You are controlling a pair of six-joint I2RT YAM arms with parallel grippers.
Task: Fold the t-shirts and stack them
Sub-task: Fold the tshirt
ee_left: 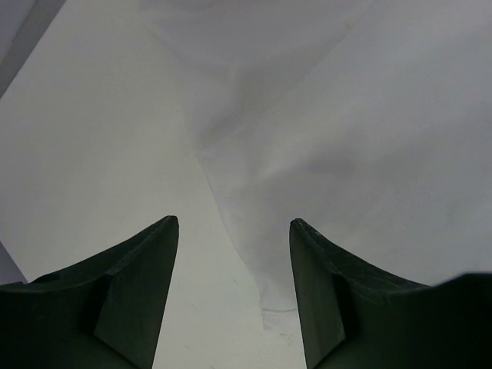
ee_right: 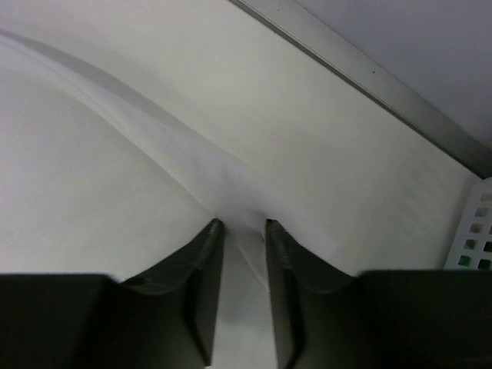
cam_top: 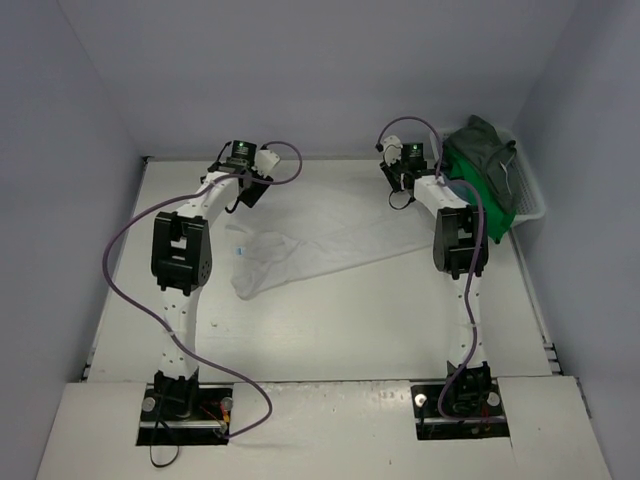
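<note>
A white t-shirt (cam_top: 320,245) lies spread and creased across the table between the two arms. At its far left, my left gripper (cam_top: 246,196) hangs open above the cloth. In the left wrist view the shirt's edge (ee_left: 330,154) runs between the wide-apart fingers of that gripper (ee_left: 234,223), which hold nothing. My right gripper (cam_top: 400,195) is at the shirt's far right end. Its jaws (ee_right: 244,223) are narrow but still apart, with a fold of the white shirt (ee_right: 92,192) between them. A bright green t-shirt (cam_top: 480,185) and a dark grey-green t-shirt (cam_top: 485,145) sit in the basket.
The white mesh basket (cam_top: 530,200) stands at the far right, close beside my right wrist; its wall (ee_right: 473,238) shows in the right wrist view. The table's back rail (ee_right: 369,84) and the enclosure walls lie just beyond both grippers.
</note>
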